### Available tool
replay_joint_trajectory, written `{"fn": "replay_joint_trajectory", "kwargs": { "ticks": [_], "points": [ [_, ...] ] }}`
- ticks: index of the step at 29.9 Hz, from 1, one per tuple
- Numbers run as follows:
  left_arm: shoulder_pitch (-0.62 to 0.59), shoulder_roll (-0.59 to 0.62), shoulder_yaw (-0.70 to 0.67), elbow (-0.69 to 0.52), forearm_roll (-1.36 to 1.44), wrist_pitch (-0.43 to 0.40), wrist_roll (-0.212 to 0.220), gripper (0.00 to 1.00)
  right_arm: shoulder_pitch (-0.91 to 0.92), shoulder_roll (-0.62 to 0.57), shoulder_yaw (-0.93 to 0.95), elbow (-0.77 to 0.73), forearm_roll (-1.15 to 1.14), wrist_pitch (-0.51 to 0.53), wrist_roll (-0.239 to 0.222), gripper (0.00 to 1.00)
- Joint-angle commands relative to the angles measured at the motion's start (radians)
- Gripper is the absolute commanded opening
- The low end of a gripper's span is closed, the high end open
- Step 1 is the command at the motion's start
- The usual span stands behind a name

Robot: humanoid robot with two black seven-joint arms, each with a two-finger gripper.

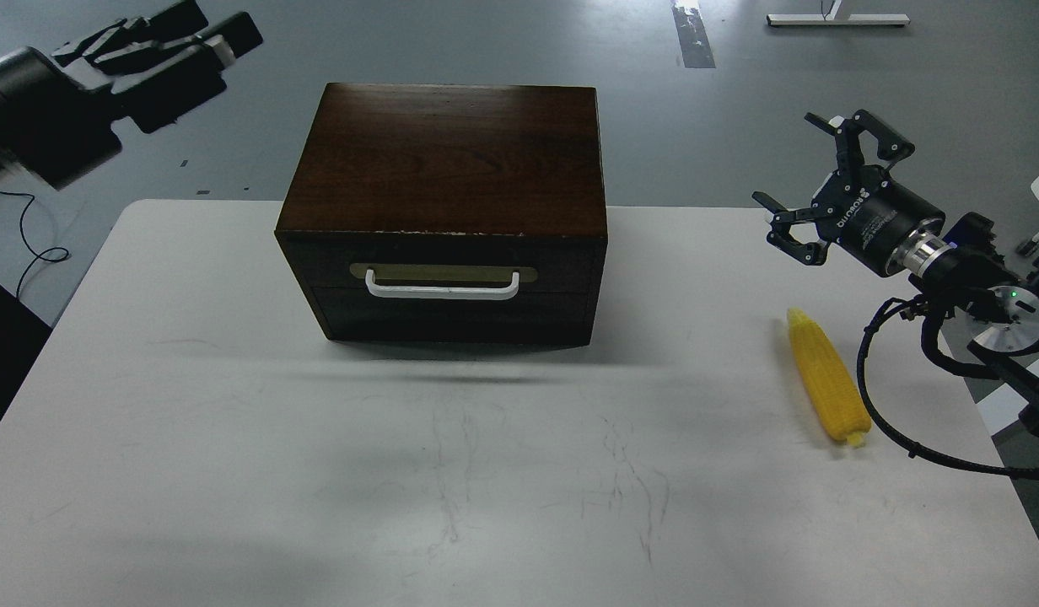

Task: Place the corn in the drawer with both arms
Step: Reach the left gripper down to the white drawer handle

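We see a big white bench point(233, 472) with grey scratch marks on it. The far part of it holds a dark brown wooden cabinet point(448, 152) that looks like a box. Its drawer point(452, 291) is shut, so we cannot see what is inside. The drawer front has a white bar handle point(441, 291) on a brass-coloured plate point(442, 272).

Our left arm comes in at the top left corner, high up and away from the cabinet. Its left pincer point(161, 46) is dark and partly blurry. We cannot tell if its fingers are open or closed. The edge of the view cuts off most of that arm.

Our right arm comes in from the right side, with black cables looping under it. The right pincer point(810, 181) hangs above the right edge of the bench. Its fingers are spread wide and hold nothing.

The corn point(826, 377) lies flat on the bench near the right edge, well apart from the cabinet and below the right pincer. It is bright yellow with rows of little kernels. Its thin tip points away from us and its fat end is nearer to us.
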Motion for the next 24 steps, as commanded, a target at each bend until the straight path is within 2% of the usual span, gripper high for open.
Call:
{"fn": "replay_joint_trajectory", "kwargs": {
  "ticks": [1,5,9,15,24],
  "points": [
    [0.001,-0.041,0.012,-0.016,0.287,0.048,0.000,0.97,-0.004,0.000,0.000,0.000,0.000,0.000,0.000,1.00],
    [0.011,-0.056,0.018,-0.016,0.424,0.048,0.000,0.94,-0.005,0.000,0.000,0.000,0.000,0.000,0.000,1.00],
    [-0.084,-0.078,0.131,-0.047,0.545,0.048,0.000,0.84,-0.005,0.000,0.000,0.000,0.000,-0.001,0.002,1.00],
    [-0.206,-0.130,0.301,-0.043,0.581,0.048,0.000,0.84,-0.008,-0.001,0.000,0.000,0.000,-0.001,0.003,1.00],
    [-0.220,-0.185,0.400,0.005,0.655,0.043,0.000,0.90,-0.016,0.000,0.000,0.000,0.000,-0.001,0.005,1.00]
  ]
}}
